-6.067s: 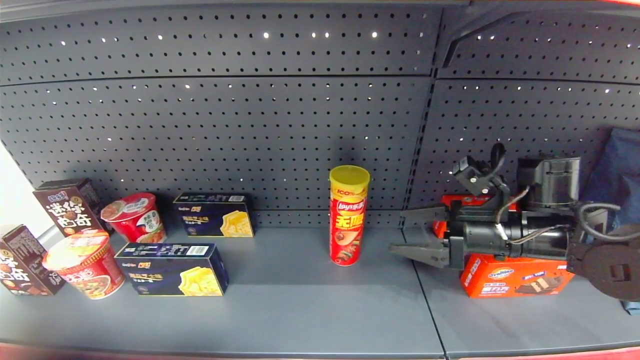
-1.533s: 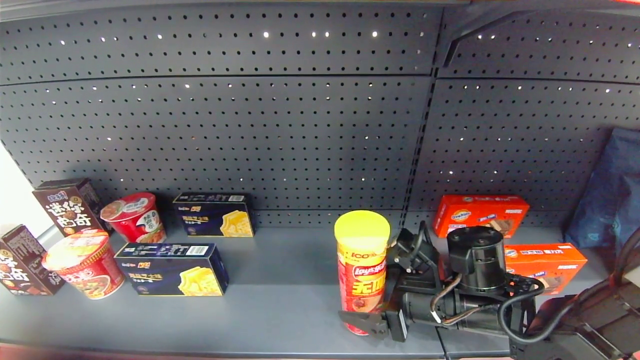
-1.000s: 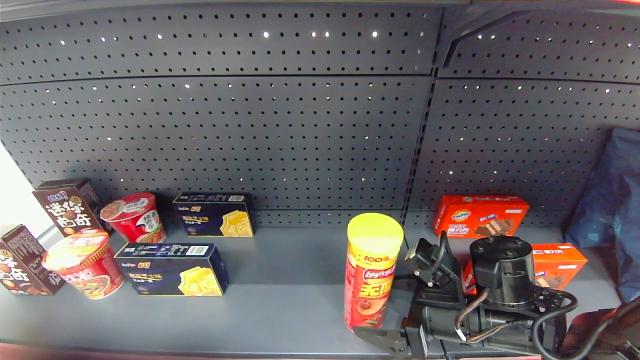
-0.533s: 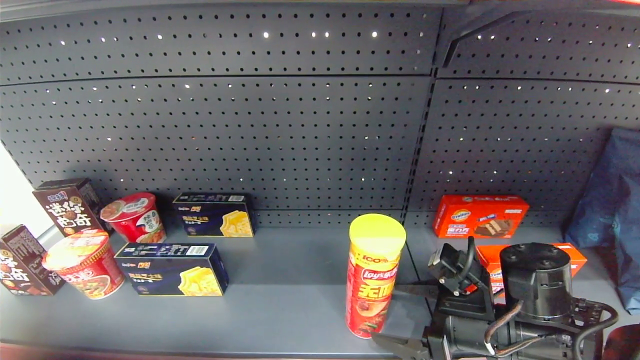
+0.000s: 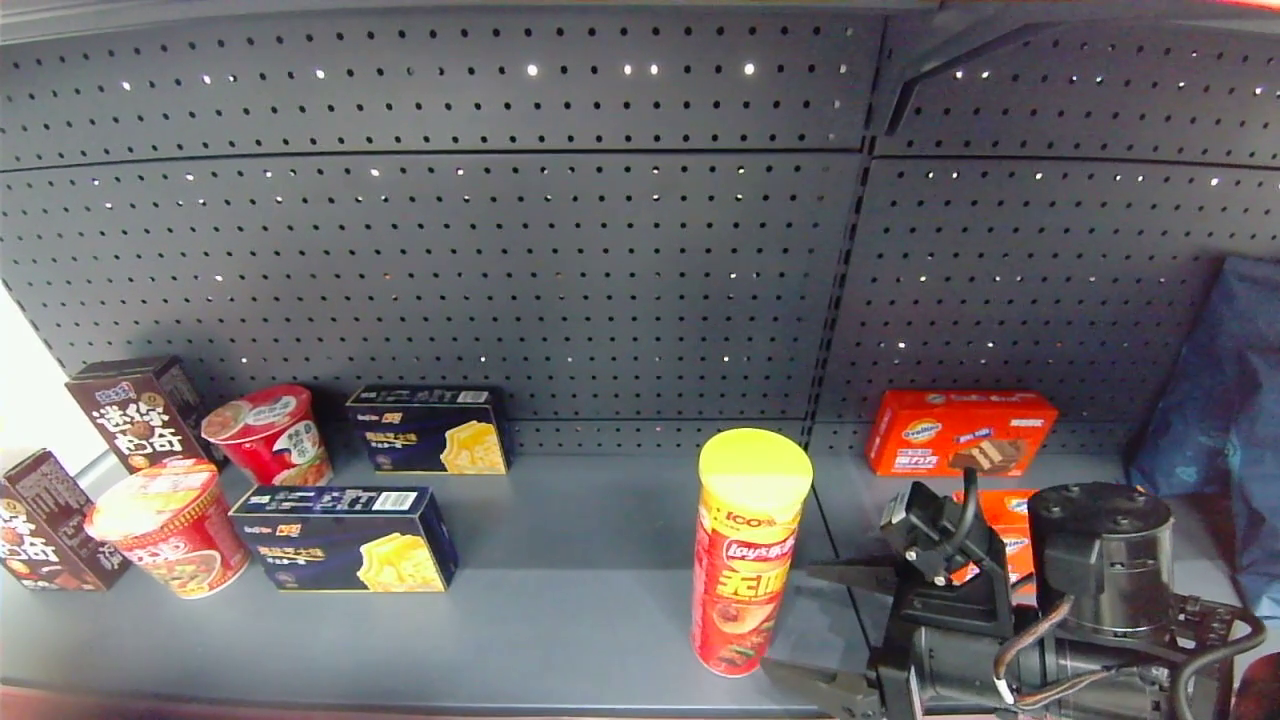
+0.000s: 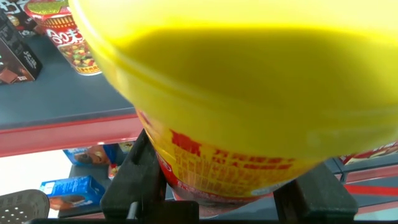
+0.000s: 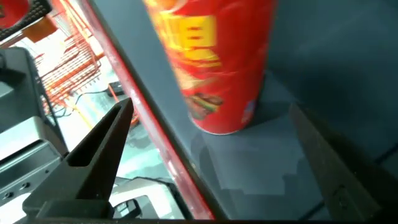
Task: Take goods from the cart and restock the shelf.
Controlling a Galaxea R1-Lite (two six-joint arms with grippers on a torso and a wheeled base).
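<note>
A red chips can (image 5: 748, 560) with a yellow lid stands upright near the front edge of the grey shelf (image 5: 580, 610). Just to its right my right gripper (image 5: 787, 620) is open, its two fingers spread and clear of the can. The right wrist view has the same can (image 7: 214, 62) standing beyond the open right gripper (image 7: 210, 107), by the shelf's red front lip. My left gripper (image 6: 224, 193) is shut on a second chips can (image 6: 236, 74), whose yellow lid looms close in the left wrist view, in front of the shelf edge.
Two orange boxes (image 5: 960, 430) (image 5: 985, 540) sit behind my right arm, and a blue bag (image 5: 1220, 390) is at the far right. At the left are navy boxes (image 5: 345, 540), cup noodles (image 5: 170, 525) and brown boxes (image 5: 130, 415). Bare shelf lies between the navy boxes and the can.
The can went from the back of the shelf to the front in my right gripper. That gripper then opened and drew back to the right, leaving the can standing.
</note>
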